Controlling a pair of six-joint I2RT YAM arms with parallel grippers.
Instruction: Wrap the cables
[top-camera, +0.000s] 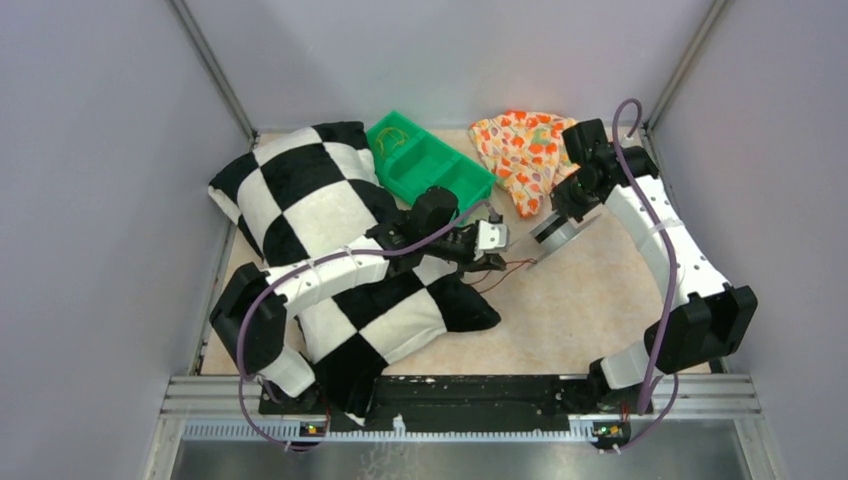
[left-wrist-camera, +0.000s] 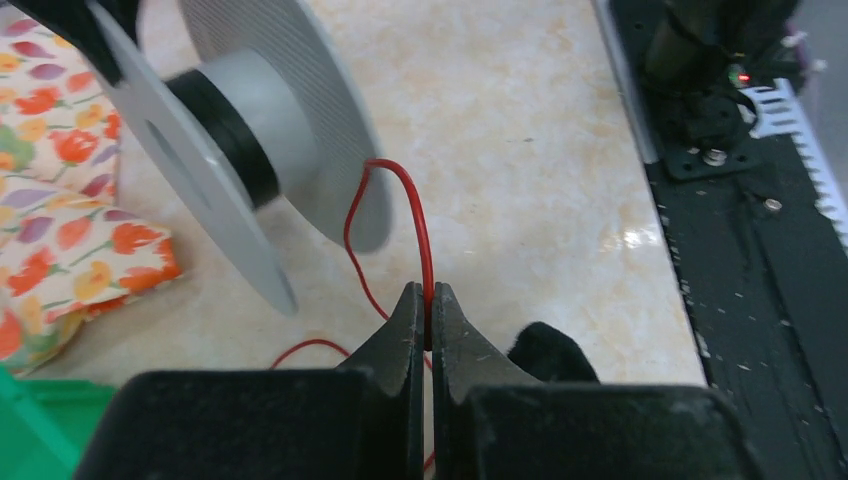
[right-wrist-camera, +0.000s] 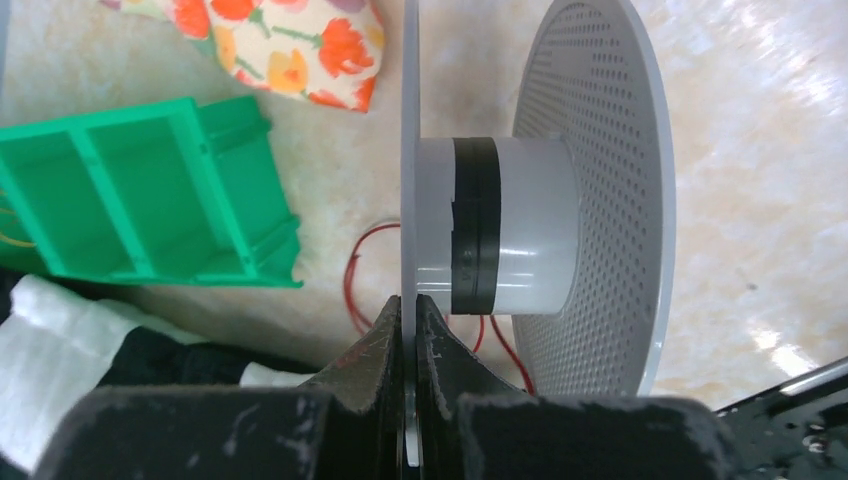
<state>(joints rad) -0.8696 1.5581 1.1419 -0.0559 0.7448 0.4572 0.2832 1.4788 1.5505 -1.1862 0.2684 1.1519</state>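
Observation:
The cable (left-wrist-camera: 421, 220) is a thin red wire that loops on the table under a grey spool (left-wrist-camera: 240, 130). My left gripper (left-wrist-camera: 427, 300) is shut on the cable, which rises between its fingertips and arcs toward the spool. In the top view the left gripper (top-camera: 495, 262) lies just left of the spool (top-camera: 555, 235), with the cable (top-camera: 518, 264) trailing between them. My right gripper (right-wrist-camera: 409, 305) is shut on the edge of the spool's near flange (right-wrist-camera: 408, 150) and holds the spool (right-wrist-camera: 520, 225) off the table. Loops of the cable (right-wrist-camera: 352, 280) lie under it.
A black-and-white checkered pillow (top-camera: 300, 200) lies under the left arm. A green compartment bin (top-camera: 430, 160) and a floral cloth (top-camera: 520, 145) sit at the back. The black base rail (top-camera: 470, 395) runs along the near edge. Grey walls enclose the table.

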